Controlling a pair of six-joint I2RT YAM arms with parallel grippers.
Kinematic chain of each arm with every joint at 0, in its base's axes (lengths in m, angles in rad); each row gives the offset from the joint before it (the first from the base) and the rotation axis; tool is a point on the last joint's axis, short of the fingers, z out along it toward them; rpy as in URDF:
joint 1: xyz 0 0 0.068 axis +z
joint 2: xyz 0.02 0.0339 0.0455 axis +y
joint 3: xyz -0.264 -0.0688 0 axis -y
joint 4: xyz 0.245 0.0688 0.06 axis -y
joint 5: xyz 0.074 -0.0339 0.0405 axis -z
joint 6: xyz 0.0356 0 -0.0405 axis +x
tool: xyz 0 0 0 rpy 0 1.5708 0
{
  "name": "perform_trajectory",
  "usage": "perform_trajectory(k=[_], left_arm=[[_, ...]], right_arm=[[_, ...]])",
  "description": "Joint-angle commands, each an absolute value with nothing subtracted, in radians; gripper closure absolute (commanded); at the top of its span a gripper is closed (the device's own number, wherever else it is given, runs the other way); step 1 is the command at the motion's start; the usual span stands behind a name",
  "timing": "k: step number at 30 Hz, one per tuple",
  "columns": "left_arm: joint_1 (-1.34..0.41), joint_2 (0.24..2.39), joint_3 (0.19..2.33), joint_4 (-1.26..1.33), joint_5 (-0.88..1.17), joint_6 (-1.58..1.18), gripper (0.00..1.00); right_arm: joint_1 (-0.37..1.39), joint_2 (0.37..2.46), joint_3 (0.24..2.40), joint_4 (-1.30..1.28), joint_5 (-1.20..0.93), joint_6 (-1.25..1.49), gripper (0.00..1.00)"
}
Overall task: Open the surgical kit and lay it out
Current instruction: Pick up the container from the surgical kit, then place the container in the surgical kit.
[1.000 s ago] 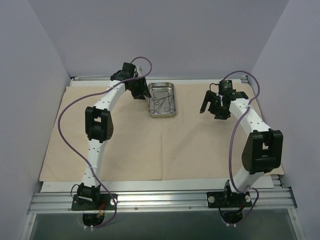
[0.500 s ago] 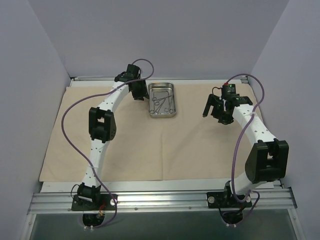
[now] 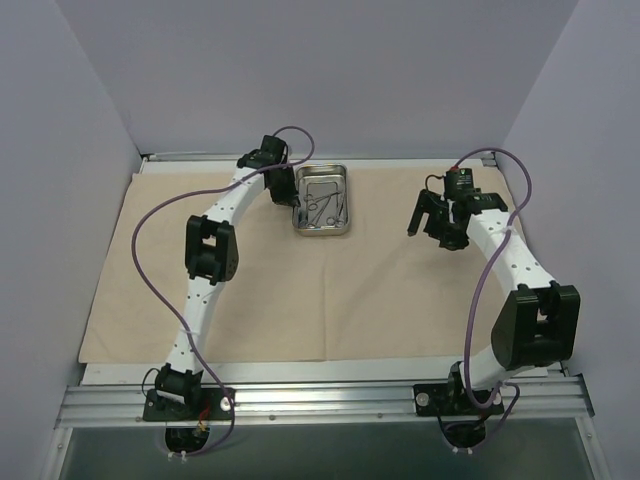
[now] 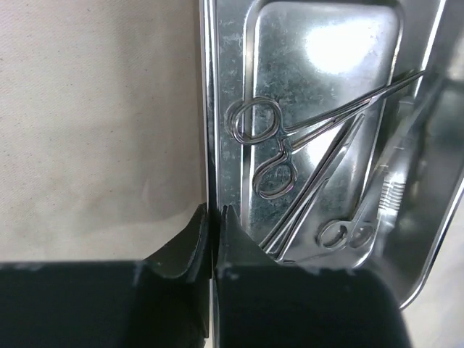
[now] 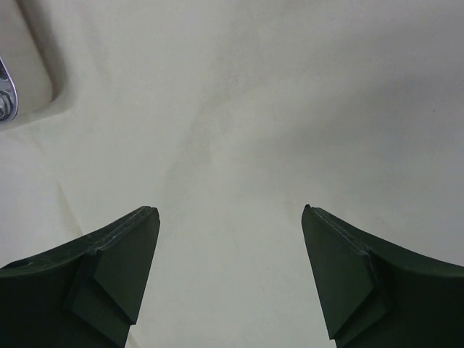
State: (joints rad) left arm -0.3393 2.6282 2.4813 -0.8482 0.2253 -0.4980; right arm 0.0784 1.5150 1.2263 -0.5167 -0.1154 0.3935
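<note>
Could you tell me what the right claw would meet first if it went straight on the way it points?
Probably the beige cloth wrap, straight ahead of the open right claw; the steel tray sits off to one side.

Top view looks down from above and behind the arm bases (image 3: 185, 400), over the whole tabletop (image 3: 400, 366). Wrist views sit close, facing down — left on the steel tray (image 4: 319, 72), right on the cloth wrap (image 5: 290, 109); all share that cloth.

The tray (image 4: 326, 51) is shiny, lightly scratched steel; the forceps (image 4: 341, 108) are bright smooth metal; the cloth wrap (image 4: 94, 109) is matt, woven.
</note>
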Motion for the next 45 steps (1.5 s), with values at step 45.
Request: perform_trajectory(k=[45], left_arm=[[-0.328, 1.671, 1.178, -0.705, 0.124, -0.505, 0.6]], right_arm=[[0.143, 1.523, 1.186, -0.471, -0.183, 0.37, 0.31]])
